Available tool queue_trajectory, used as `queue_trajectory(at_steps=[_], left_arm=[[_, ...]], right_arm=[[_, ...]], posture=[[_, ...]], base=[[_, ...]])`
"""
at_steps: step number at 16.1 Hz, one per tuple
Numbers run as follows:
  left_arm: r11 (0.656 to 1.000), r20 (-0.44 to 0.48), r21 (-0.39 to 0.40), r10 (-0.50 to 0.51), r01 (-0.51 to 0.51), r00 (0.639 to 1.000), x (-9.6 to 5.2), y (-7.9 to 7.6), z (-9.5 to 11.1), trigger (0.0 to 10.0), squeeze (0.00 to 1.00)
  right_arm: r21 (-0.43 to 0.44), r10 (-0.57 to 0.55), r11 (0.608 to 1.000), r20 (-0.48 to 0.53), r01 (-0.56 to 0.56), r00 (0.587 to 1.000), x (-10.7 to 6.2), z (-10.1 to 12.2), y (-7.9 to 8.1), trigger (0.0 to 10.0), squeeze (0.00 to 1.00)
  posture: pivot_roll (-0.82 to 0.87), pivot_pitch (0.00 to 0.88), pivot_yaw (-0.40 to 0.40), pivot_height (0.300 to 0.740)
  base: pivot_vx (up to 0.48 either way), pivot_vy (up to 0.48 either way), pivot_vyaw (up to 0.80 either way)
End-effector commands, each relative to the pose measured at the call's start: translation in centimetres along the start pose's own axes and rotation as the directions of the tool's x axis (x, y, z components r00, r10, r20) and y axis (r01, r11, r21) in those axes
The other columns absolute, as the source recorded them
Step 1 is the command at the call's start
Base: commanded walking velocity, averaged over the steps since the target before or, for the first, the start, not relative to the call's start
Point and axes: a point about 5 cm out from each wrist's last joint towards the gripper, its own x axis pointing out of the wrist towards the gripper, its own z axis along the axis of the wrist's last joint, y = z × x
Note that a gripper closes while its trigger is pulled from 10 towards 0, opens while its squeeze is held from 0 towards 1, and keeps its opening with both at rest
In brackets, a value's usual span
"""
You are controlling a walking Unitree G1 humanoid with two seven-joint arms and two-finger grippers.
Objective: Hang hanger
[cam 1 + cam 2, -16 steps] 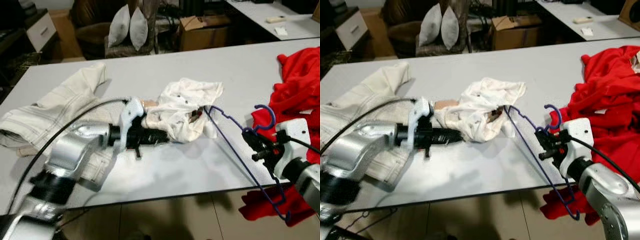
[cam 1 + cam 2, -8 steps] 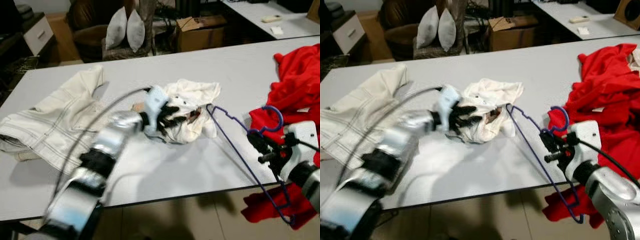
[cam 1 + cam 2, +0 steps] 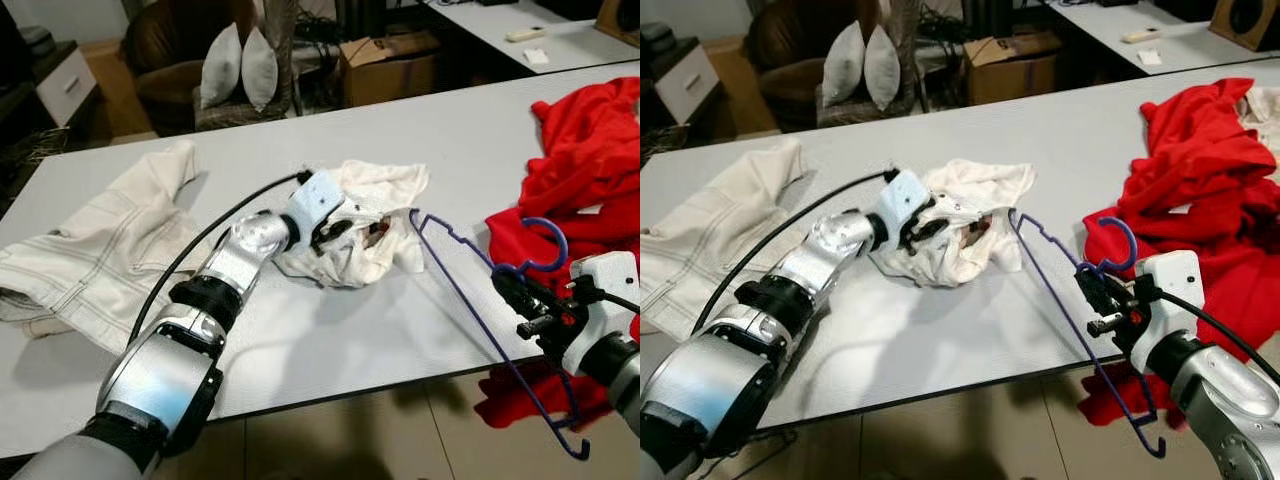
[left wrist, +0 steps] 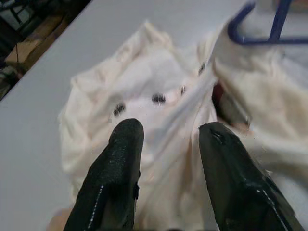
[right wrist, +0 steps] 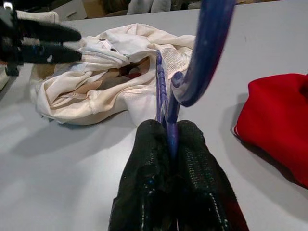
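Where the right gripper (image 5: pixel 169 139) ends, its two black fingers (image 5: pixel 149 159) are pressed together on the neck of the blue hanger (image 3: pixel 470 290), just below the hook, which curves up above the fingertips. From that pinch the hanger's thin wire frame runs two ways: one shoulder stretches across the grey table (image 3: pixel 480 130) toward the cream garment (image 3: pixel 375 235), its far corner touching or resting at the cloth's edge, and the other end dips past the table's near edge and hangs over the floor beside the right arm.

At the left gripper (image 4: pixel 166 132) the fingers (image 4: pixel 122 149) are spread apart, with a fold of the crumpled cream garment lying between them; the tips rest on or press into the cloth, and whether they grip it cannot be told. The silver left arm reaches across the table from the near left to that heap.

Beyond the right gripper a pile of red clothing (image 3: pixel 590 150) covers the table's right end and spills over its edge. Pale trousers (image 3: pixel 95 250) lie flat on the table's left side, well apart from the hanger. Two white cushions (image 3: pixel 235 65) stand behind the table.
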Motion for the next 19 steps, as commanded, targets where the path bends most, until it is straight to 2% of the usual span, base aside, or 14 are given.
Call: queue_trajectory(at_steps=[1,2,7,8,9,16,19], left_arm=[[1.000,-0.037,0.026,0.009,-0.008,0.999,-0.2,0.3,-0.5,10.0,0.00],[1.000,-0.072,0.021,-0.007,0.009,0.997,-0.1,-0.3,-1.4,10.0,0.00],[0.999,-0.124,0.037,0.021,-0.016,0.992,-0.1,-0.4,-2.3,10.0,0.00],[0.999,-0.126,0.041,0.025,-0.020,0.992,-0.1,-0.3,-2.3,2.6,0.00],[0.999,-0.127,0.042,0.024,-0.019,0.992,-0.1,-0.3,-2.3,0.0,0.00],[1.000,-0.120,0.010,-0.019,0.020,0.993,-0.2,-0.4,-2.4,0.0,0.00],[1.000,-0.126,-0.002,-0.007,0.006,0.992,-0.4,-0.3,-2.8,0.0,0.00]], right_arm=[[-0.014,0.026,1.000,0.020,-0.026,0.999,-0.1,0.6,0.4,10.0,0.00],[-0.012,0.029,1.000,0.022,-0.029,0.999,0.0,0.6,0.4,10.0,0.00],[-0.017,0.018,1.000,0.039,-0.017,0.999,0.1,0.9,0.2,10.0,0.00],[-0.018,0.014,1.000,0.039,-0.014,0.999,0.0,0.9,0.2,10.0,0.00],[-0.017,0.013,1.000,0.039,-0.012,0.999,0.0,0.8,0.2,10.0,0.00],[-0.013,0.014,1.000,0.039,-0.013,0.999,0.2,0.8,0.2,10.0,0.00],[-0.015,0.019,1.000,0.038,-0.019,0.999,0.3,0.8,0.2,10.0,0.00]], posture=[[-0.16,0.000,0.132,0.740],[-0.16,0.000,0.132,0.740],[-0.17,0.000,0.144,0.740],[-0.17,0.000,0.148,0.740],[-0.17,0.000,0.151,0.740],[-0.16,0.000,0.146,0.740],[-0.16,0.000,0.141,0.740]], base=[[0.000,0.000,0.00],[0.000,0.000,0.00],[0.000,0.000,0.00],[0.000,0.000,0.00],[0.000,0.000,0.00],[0.000,0.000,0.00],[0.000,0.000,0.00]])
